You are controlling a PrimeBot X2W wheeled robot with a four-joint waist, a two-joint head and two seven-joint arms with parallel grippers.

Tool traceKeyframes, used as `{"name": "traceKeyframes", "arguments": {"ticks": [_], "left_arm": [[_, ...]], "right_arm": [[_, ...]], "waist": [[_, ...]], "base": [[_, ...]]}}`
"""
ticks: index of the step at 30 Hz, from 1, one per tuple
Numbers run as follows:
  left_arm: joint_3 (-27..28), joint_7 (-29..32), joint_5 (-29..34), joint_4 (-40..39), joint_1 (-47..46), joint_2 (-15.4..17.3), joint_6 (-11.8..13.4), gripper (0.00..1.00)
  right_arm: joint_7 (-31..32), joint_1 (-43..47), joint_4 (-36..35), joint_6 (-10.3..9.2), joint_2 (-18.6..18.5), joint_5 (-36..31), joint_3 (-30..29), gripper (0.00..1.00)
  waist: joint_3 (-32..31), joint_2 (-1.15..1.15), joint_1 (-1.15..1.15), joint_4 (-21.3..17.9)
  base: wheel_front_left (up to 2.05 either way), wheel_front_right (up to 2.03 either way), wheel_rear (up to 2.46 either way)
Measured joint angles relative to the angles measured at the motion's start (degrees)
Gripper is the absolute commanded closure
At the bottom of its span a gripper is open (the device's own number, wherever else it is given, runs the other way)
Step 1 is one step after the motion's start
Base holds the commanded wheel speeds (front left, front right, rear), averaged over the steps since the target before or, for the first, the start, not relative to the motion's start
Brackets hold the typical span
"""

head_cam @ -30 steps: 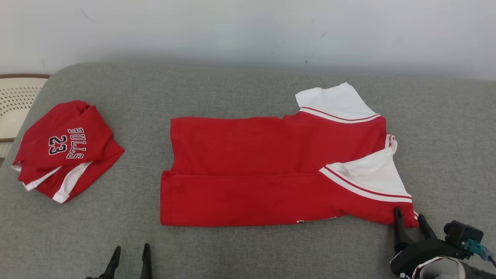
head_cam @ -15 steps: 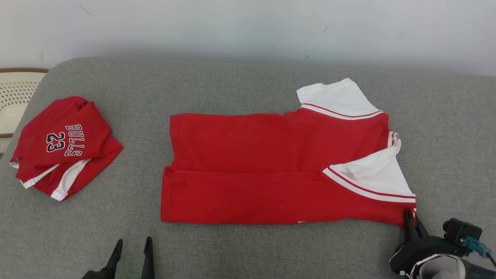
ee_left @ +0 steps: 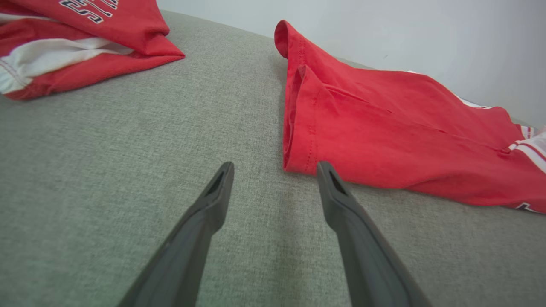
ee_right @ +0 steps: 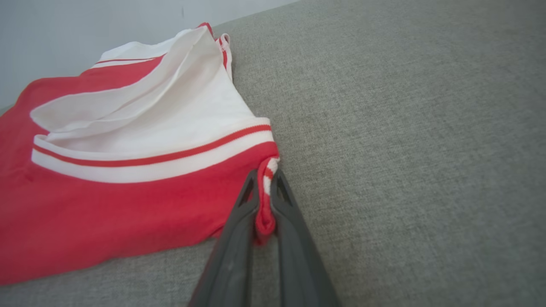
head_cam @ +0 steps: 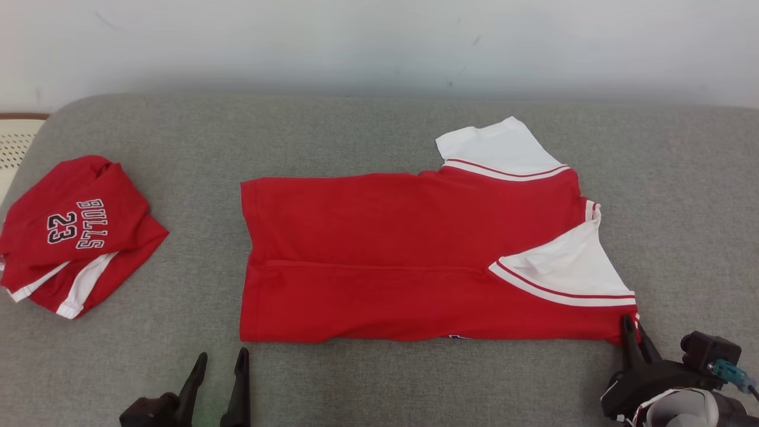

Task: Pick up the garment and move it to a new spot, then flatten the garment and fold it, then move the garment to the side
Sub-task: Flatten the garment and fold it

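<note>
Right pincer [ee_right: 265,179] newly tight on garment [head_cam: 415,261] corner; second jersey [head_cam: 71,237] partly off-frame.

A grey fabric cushion [head_cam: 379,130] carries a red-and-white garment [head_cam: 385,255] spread flat at centre, and a folded red jersey [head_cam: 77,237] well apart at its left.

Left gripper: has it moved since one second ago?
Yes. Against the folded jersey, the left gripper has moved forward and right, nearer the spread garment.

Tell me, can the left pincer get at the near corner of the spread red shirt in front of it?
Probably yes. The left pincer stands open, just short of the spread red shirt's hem corner, with bare grey cushion between and nothing in the way.
</note>
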Motion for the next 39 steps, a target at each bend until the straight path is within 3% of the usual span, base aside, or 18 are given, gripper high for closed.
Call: {"name": "traceKeyframes", "arguments": {"ticks": [12,18,22,25,26,27,28,29,39], "left_arm": [[0.24,0.0,-4.17,5.27,-6.17,0.0,-4.47,0.0],[0.2,0.0,-5.04,7.06,-8.11,0.0,-5.46,0.0],[-0.48,0.0,-5.24,8.14,-8.25,0.03,-5.55,0.13],[-0.63,0.0,-5.04,8.54,-8.54,-0.01,-5.82,0.16],[-0.51,0.0,-5.02,8.72,-8.66,0.01,-5.84,0.25],[-0.46,0.0,-4.97,8.88,-8.71,0.02,-5.9,0.42],[-0.41,0.0,-4.75,9.07,-8.73,0.01,-5.9,0.75],[-0.43,0.0,-4.46,9.4,-8.82,0.01,-5.9,1.0],[-0.4,0.0,-3.26,12.22,-7.39,-0.01,-5.97,1.0]], "right_arm": [[0.0,-1.67,-2.16,0.0,-0.54,1.16,3.34,1.0],[0.0,-2.33,-2.98,0.0,-0.48,1.59,4.35,1.0],[0.01,-2.88,-3.65,0.0,-0.43,1.71,5.01,1.0],[0.0,-2.92,-3.89,0.0,-0.49,2.07,5.34,1.0],[0.01,-2.97,-3.92,0.0,-0.53,2.09,5.45,1.0],[0.01,-3.0,-4.0,0.0,-0.56,2.13,5.54,1.0],[0.01,-3.05,-4.07,0.0,-0.62,2.16,5.63,1.0],[0.01,-3.11,-4.13,0.0,-0.68,2.18,5.7,1.0],[0.0,-1.87,-3.46,0.0,-0.64,2.72,7.72,1.0]], "waist": [[2.58,0.0,0.0,-2.26],[3.34,0.0,0.0,-3.32],[3.76,0.0,0.0,-3.83],[4.07,0.0,0.0,-4.06],[4.15,0.0,0.0,-4.13],[4.22,0.0,0.0,-4.19],[4.25,0.0,0.0,-4.24],[4.24,0.0,0.0,-4.28],[1.19,0.0,0.0,-4.51]], "base": [[0.0,0.0,0.0],[0.0,0.0,0.0],[0.0,0.0,0.0],[0.0,0.0,0.0],[0.0,0.0,0.0],[0.0,0.0,0.0],[0.0,0.0,0.0],[0.0,0.0,0.0],[0.0,0.0,0.0]]}}
